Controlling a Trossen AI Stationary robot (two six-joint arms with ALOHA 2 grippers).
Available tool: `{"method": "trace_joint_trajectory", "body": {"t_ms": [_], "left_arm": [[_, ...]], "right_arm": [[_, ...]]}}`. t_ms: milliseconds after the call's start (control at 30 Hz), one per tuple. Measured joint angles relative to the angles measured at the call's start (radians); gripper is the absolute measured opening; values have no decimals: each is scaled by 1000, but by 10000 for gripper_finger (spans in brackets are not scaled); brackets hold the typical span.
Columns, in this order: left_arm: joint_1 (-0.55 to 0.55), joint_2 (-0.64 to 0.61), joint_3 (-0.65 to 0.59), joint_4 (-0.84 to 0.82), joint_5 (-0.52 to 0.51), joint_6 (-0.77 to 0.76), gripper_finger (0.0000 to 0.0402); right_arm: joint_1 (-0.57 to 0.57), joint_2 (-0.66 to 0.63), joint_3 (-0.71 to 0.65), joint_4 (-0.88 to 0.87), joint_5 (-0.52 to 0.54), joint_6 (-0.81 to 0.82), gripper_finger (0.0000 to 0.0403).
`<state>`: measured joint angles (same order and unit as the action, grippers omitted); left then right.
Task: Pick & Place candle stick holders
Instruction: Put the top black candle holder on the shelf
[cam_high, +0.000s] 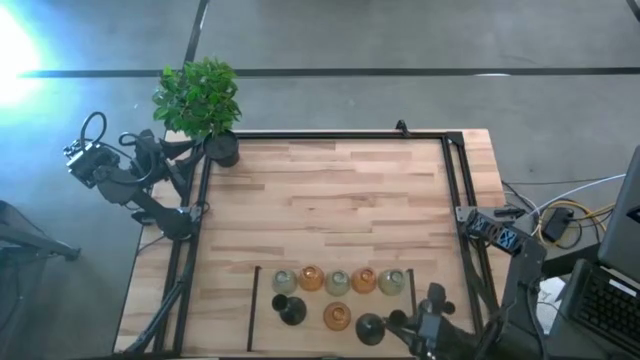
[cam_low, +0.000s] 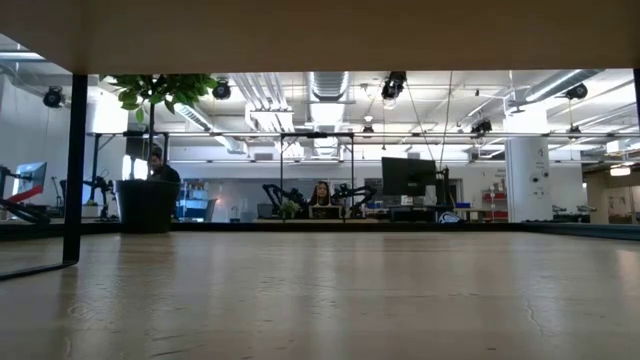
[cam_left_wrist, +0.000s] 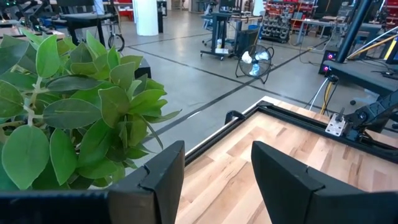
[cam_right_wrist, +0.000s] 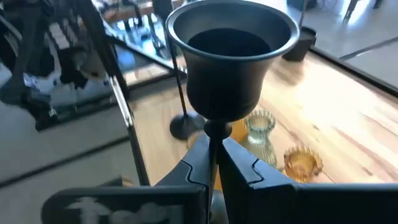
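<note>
While the right gripper (cam_right_wrist: 214, 163) pinches the thin stem of a black candle stick holder (cam_right_wrist: 231, 59), its jaws nearly closed just under the cup, the piece looks rigid, light and top-heavy, so that low stem hold seems sound but prone to swivel. Just beyond stand a pale glass holder (cam_right_wrist: 260, 132), an amber holder (cam_right_wrist: 302, 162) and a second black holder (cam_right_wrist: 185, 124) on the surface (cam_right_wrist: 348, 118). Far off beside the plant (cam_high: 198, 95), the left gripper (cam_left_wrist: 217, 180) waits, half open and empty.
</note>
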<state>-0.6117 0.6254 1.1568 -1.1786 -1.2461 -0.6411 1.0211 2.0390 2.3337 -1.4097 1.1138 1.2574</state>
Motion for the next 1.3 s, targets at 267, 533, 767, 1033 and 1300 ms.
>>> {"method": "trace_joint_trajectory", "body": {"t_ms": [267, 533, 767, 1033, 1300], "left_arm": [[0, 0, 0, 0, 0, -13, 190], [0, 0, 0, 0, 0, -17, 190], [0, 0, 0, 0, 0, -17, 190], [0, 0, 0, 0, 0, -17, 190], [0, 0, 0, 0, 0, -18, 190]], "right_arm": [[-31, 10, 0, -97, -97, 18, 10], [-37, -1, -53, -161, -117, 98, 10], [-37, -17, -131, -150, -117, 182, 10], [-43, -37, -150, -155, -97, 205, 10], [-51, -41, -193, -151, -103, 303, 10]]}}
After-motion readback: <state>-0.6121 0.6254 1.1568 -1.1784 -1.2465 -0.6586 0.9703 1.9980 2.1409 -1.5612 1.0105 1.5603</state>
